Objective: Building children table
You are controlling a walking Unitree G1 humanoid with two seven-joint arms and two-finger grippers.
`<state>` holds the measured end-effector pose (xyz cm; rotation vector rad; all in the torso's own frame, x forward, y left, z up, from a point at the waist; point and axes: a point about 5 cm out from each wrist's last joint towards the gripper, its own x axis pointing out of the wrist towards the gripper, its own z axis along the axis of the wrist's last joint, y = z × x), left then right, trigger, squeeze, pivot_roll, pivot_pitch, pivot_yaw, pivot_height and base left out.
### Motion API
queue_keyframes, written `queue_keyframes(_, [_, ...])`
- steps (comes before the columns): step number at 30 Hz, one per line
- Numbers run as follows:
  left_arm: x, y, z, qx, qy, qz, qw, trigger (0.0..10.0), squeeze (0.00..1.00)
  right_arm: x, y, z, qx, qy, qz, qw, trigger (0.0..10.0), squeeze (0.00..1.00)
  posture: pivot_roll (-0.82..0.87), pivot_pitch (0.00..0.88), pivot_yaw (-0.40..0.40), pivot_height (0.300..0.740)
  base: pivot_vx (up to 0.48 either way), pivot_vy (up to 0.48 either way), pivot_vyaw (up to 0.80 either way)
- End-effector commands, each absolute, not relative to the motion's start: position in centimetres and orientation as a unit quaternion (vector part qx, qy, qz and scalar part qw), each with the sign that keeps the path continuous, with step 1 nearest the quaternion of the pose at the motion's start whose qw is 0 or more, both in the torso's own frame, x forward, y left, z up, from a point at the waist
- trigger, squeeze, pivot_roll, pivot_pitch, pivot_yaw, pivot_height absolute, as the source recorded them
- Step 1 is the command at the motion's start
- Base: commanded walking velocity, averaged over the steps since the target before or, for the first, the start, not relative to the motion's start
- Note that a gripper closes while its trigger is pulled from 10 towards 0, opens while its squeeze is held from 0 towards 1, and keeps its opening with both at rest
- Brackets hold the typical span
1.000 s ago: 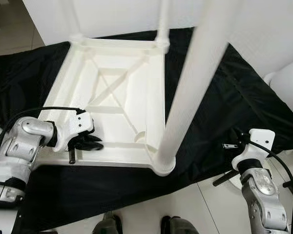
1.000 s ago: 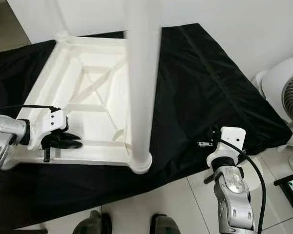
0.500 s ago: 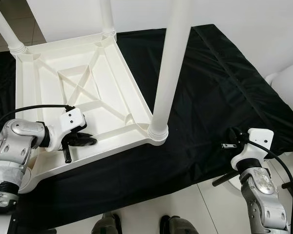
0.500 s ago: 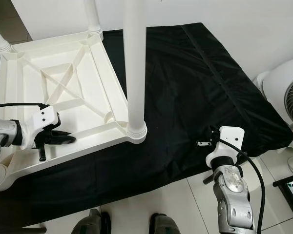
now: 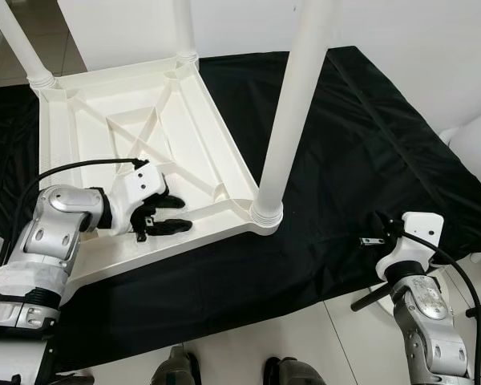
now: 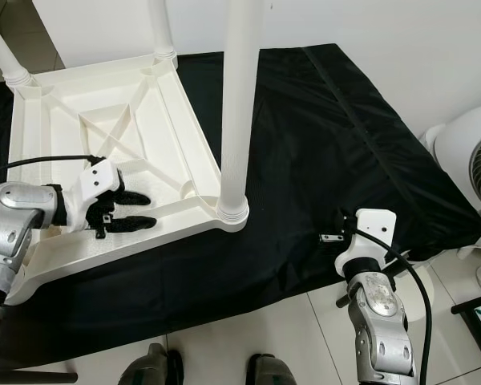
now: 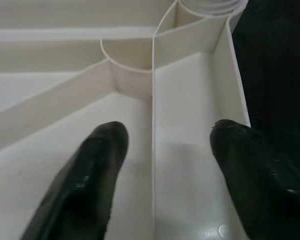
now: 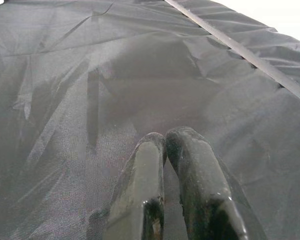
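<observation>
White plastic kids' table point(image 5: 136, 136) is lying upside down on the black cloth point(image 5: 369, 144), toward its left side, with the legs point(image 5: 293, 112) sticking up at me. My left gripper point(image 5: 162, 215) is right over the table's near rim, fingers point(image 7: 97, 165) spread apart and straddling a thin rib point(image 7: 152, 125) on the underside, so nothing is clamped yet. That rib runs straight ahead from the gripper toward the near-right corner where one leg is socketed, so closing here should pinch it across its thin side, I reckon. Right gripper point(image 8: 172, 165) is way off near the cloth's right edge, fingers pressed together and holding nothing, so the left arm is clearly the closer one.
</observation>
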<state>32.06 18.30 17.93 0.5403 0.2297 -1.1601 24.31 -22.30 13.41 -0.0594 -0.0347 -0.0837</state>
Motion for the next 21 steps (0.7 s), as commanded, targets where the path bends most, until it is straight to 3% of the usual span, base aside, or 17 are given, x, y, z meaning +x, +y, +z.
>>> queue_keyframes(1, [32.4, 18.5, 18.4, 0.252, 0.090, -0.535, 0.802, 10.0, 0.69, 24.4, -22.3, 13.3, -0.039, -0.015, -0.037, 0.998, 10.0, 0.00, 0.04, 0.088, 0.013, 0.740, 0.000, 0.000, 0.00])
queue_keyframes(2, [32.9, 18.5, 18.7, 0.248, 0.083, -0.533, 0.805, 10.0, 0.00, 24.6, -22.3, 13.5, -0.042, -0.018, -0.033, 0.998, 10.0, 0.00, 0.04, 0.084, 0.009, 0.740, 0.000, 0.000, 0.00])
queue_keyframes(15, [35.0, 17.0, 17.9, 0.299, 0.078, -0.465, 0.830, 10.0, 0.00, 25.6, -22.3, 14.3, -0.050, -0.030, -0.021, 0.998, 10.0, 0.00, 0.02, 0.070, -0.010, 0.740, 0.000, 0.000, 0.00])
queue_keyframes(21, [35.5, 15.6, 16.1, 0.330, 0.104, -0.456, 0.820, 10.0, 0.00, 26.1, -22.3, 14.7, -0.048, -0.039, -0.024, 0.998, 10.0, 0.00, 0.00, 0.065, -0.011, 0.740, 0.000, 0.000, 0.00])
